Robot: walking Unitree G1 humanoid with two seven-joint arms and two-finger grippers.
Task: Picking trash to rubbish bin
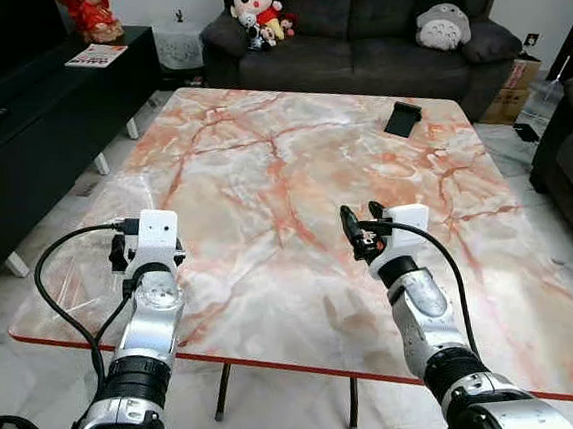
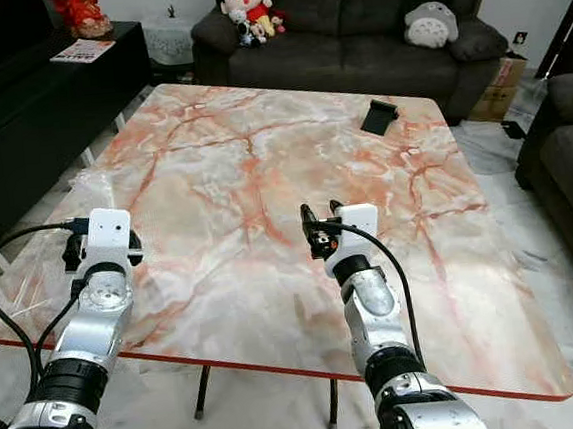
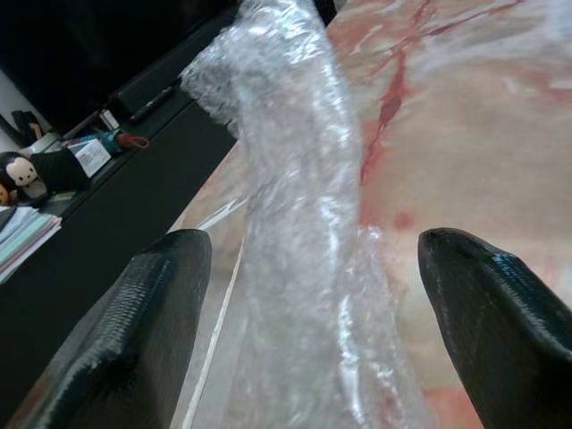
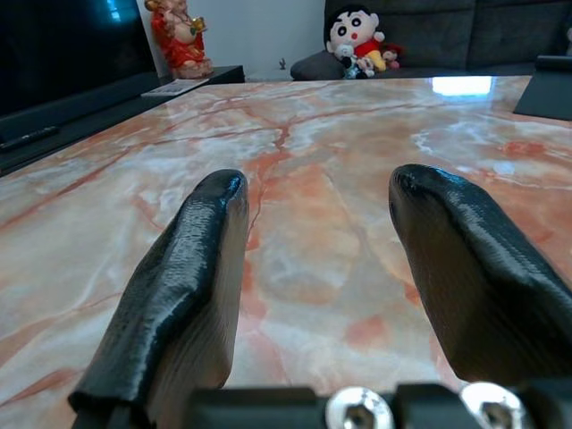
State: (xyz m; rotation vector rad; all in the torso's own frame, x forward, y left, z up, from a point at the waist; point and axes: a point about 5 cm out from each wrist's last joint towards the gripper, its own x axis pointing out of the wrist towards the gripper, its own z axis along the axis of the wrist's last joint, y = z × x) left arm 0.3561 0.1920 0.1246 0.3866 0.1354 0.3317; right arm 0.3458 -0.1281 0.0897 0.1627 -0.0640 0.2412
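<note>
From the head camera, a marble-patterned coffee table (image 1: 294, 184) with pink veining stands before a dark sofa (image 1: 370, 26), where a cartoon boy doll (image 1: 256, 6) and a grey plush (image 1: 442, 26) sit against the cushions; a small black object (image 1: 402, 118) lies near the table's far right edge and a black TV cabinet (image 1: 38, 126) runs along the left. The left gripper (image 1: 119, 251) hovers at the table's near left edge, beside a crumpled sheet of clear bubble wrap (image 2: 89, 192) that lies on the marble there. The right gripper (image 1: 362, 230) is held over the middle of the near half, its fingers slightly apart. In the left wrist view, the two black fingers (image 3: 152, 304) are spread wide on either side of the bubble wrap, which rises between them without either pad clearly touching it. In the right wrist view, the fingers (image 4: 188, 268) stand parted over bare marble, nothing between them, with the doll and a red figurine (image 4: 179, 36) at the far end.
</note>
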